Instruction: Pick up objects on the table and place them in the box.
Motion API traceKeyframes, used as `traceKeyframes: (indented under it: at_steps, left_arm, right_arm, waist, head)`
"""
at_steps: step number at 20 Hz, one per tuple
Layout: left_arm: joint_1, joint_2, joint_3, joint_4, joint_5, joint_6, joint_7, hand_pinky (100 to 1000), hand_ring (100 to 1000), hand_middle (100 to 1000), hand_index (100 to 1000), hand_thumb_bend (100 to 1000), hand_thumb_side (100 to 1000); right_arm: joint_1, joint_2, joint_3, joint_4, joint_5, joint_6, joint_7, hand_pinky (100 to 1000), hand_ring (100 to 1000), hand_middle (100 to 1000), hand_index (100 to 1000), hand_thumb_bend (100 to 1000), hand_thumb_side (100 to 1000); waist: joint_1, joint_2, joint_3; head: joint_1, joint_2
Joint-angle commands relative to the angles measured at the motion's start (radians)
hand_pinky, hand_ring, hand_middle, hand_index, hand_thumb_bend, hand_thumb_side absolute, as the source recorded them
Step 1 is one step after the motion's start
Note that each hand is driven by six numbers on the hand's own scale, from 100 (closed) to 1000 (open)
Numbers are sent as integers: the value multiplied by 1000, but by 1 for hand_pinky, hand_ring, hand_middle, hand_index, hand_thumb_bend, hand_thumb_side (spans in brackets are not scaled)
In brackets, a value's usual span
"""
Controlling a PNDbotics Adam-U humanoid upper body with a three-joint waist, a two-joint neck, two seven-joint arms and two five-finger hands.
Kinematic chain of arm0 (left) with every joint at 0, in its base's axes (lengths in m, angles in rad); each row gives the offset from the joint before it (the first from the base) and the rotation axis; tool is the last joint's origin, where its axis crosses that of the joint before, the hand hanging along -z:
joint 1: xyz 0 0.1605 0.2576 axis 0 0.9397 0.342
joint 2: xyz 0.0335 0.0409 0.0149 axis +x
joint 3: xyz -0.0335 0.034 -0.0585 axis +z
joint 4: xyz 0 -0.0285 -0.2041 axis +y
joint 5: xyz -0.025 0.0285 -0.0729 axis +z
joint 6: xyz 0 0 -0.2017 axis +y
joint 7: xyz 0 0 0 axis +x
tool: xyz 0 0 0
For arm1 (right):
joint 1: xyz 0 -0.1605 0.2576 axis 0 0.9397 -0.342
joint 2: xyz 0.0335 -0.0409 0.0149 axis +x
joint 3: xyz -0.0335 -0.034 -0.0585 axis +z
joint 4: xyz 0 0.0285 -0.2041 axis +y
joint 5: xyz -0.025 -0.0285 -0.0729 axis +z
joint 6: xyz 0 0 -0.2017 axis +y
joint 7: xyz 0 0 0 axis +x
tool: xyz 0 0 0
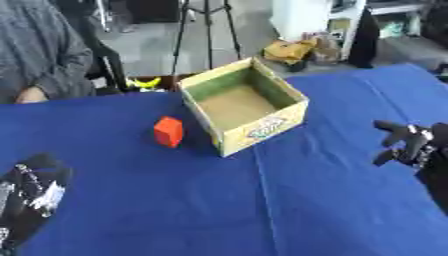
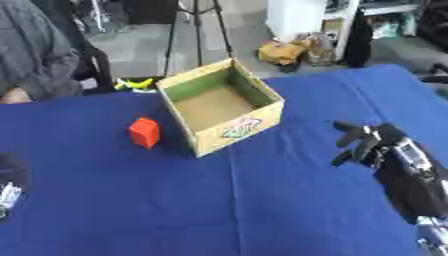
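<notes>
Right hand point(image 2: 372, 145) hovers spread right of the box point(image 1: 249, 131); red block point(image 1: 168, 131) sits left.

A blue-clothed table in a cluttered room

We look down on a table point(image 1: 219, 210) draped in blue cloth, filling the view from three through nine o'clock. Beyond it lies grey floor point(image 1: 149, 47). At twelve o'clock stand black tripod legs point(image 1: 208, 30); at one o'clock a white cabinet point(image 1: 302, 17) with yellowish clutter point(image 1: 289, 50) at its foot.
</notes>
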Motion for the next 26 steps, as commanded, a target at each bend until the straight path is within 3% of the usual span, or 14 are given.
traceKeyframes:
  at_steps: [1,9,13,20,26]
  left_arm:
    - [-6,20,11,-18,-6,1,8,534,607,654,804,461,494]
    - [-10,27,12,-19,-21,6,9,541,616,664,810,406,465]
    - [-45,66,13,-18,-87,36,10,548,616,666,813,411,421]
    - [-195,185,-47,24,-219,180,-19,562,610,665,818,422,397]
    - [-376,220,-113,159,-359,290,-107,578,609,675,821,460,397]
  right_arm:
    - [-8,-18,-12,-21,1,-1,-3,555,927,565,462,100,851]
    - [-8,-18,-11,-21,1,0,-4,555,926,564,462,100,851]
    - [-7,-20,-10,-21,0,0,-3,555,927,564,462,100,850]
    - [-6,-21,-5,-21,-1,2,2,555,927,564,462,100,852]
    - [-7,-20,0,-21,0,8,7,555,928,564,461,100,855]
  waist:
    - [-3,-11,1]
    - [-2,-12,-1]
    - [-2,-14,-2]
    - [-1,-19,-12]
    - [1,-21,-23]
  head:
    - [1,-5]
    - [-1,-7]
    - [0,-5]
    - [7,-2]
    - [9,-1]
